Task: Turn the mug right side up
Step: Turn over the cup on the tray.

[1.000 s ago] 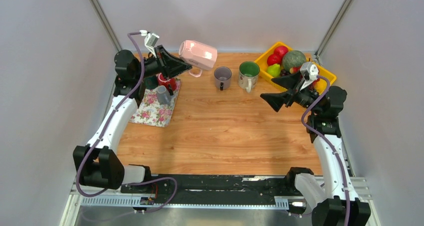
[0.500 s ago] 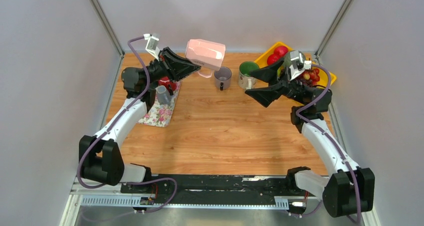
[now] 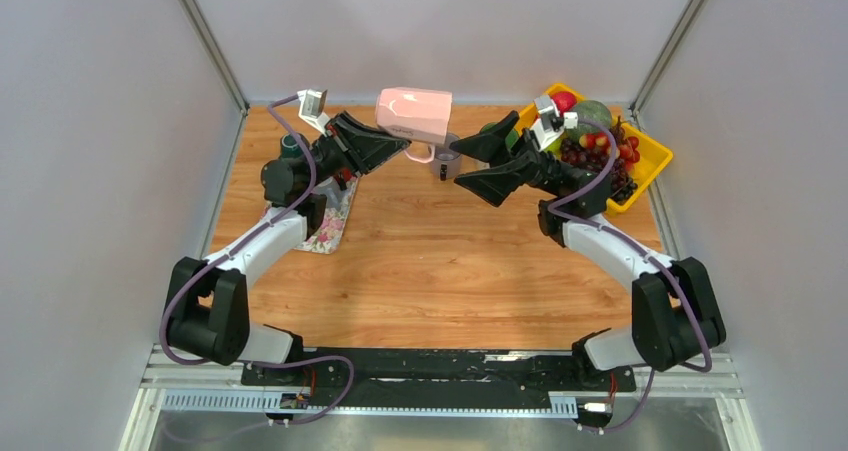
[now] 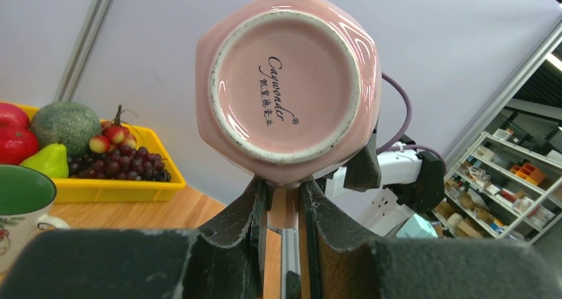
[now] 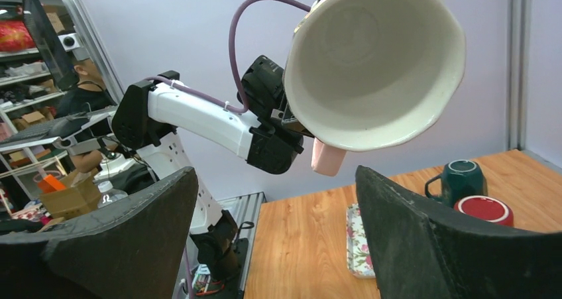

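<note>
The pink mug (image 3: pixel 413 114) hangs in the air over the back middle of the table, lying on its side. My left gripper (image 3: pixel 400 149) is shut on its handle from below. In the left wrist view the mug's stamped base (image 4: pixel 288 80) faces the camera, and the handle sits pinched inside the left gripper (image 4: pixel 283 193). My right gripper (image 3: pixel 463 164) stands open just right of the mug, fingers pointing at it and not touching. In the right wrist view the mug's white inside (image 5: pixel 374 60) faces the camera, above and beyond the wide right gripper (image 5: pixel 273 179).
A grey mug (image 3: pixel 445 163) stands on the table below the two grippers. A green-lined white mug (image 4: pixel 20 193) is beside it. At the back right is the yellow fruit tray (image 3: pixel 650 156). The floral mat (image 5: pixel 358 239) at back left holds a dark green mug (image 5: pixel 464 176) and a red cup (image 5: pixel 485 209).
My left arm has carried the pink mug rightward and turned it more level. The right arm has swung left from the fruit tray up to the mug's mouth, jaws still wide.
</note>
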`<state>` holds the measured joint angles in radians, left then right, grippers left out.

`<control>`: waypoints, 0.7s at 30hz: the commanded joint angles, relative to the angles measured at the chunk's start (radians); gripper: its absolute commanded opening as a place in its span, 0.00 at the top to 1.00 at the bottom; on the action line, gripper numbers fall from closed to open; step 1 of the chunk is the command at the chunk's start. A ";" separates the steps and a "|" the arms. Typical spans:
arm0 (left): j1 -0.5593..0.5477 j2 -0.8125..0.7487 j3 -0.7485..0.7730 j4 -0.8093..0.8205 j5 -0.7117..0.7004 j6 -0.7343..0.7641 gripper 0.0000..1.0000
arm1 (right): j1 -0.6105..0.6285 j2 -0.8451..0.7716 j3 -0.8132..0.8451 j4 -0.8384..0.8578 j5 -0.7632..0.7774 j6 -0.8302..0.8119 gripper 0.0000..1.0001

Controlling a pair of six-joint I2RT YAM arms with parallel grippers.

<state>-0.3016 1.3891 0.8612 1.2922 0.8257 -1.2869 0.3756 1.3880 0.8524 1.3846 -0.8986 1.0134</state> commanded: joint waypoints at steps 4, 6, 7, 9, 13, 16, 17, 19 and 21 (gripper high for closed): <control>-0.013 -0.021 0.001 0.187 -0.102 -0.020 1.00 | 0.042 0.074 0.070 0.092 0.075 0.006 0.14; -0.018 -0.022 -0.004 0.189 -0.103 -0.006 1.00 | 0.049 0.086 0.074 0.070 0.087 -0.007 0.16; -0.021 -0.022 -0.007 0.187 -0.105 -0.002 1.00 | 0.051 0.092 0.077 0.066 0.092 -0.008 0.16; -0.027 -0.019 -0.012 0.181 -0.105 0.015 1.00 | 0.053 0.102 0.085 0.057 0.099 -0.009 0.17; -0.041 -0.007 -0.024 0.172 -0.104 0.054 1.00 | 0.060 0.117 0.103 0.034 0.105 -0.007 0.19; -0.051 -0.003 -0.032 0.162 -0.104 0.078 1.00 | 0.064 0.122 0.110 0.004 0.110 -0.015 0.22; -0.053 -0.001 -0.032 0.160 -0.103 0.081 1.00 | 0.065 0.124 0.111 -0.006 0.111 -0.017 0.22; -0.060 0.002 -0.031 0.158 -0.102 0.088 1.00 | 0.067 0.128 0.109 -0.016 0.112 -0.020 0.23; -0.064 0.004 -0.031 0.156 -0.100 0.097 1.00 | 0.070 0.132 0.108 -0.028 0.116 -0.022 0.24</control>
<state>-0.3450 1.4029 0.8162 1.3449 0.7563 -1.2343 0.4301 1.5135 0.9234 1.3617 -0.8093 1.0080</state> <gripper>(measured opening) 0.261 0.772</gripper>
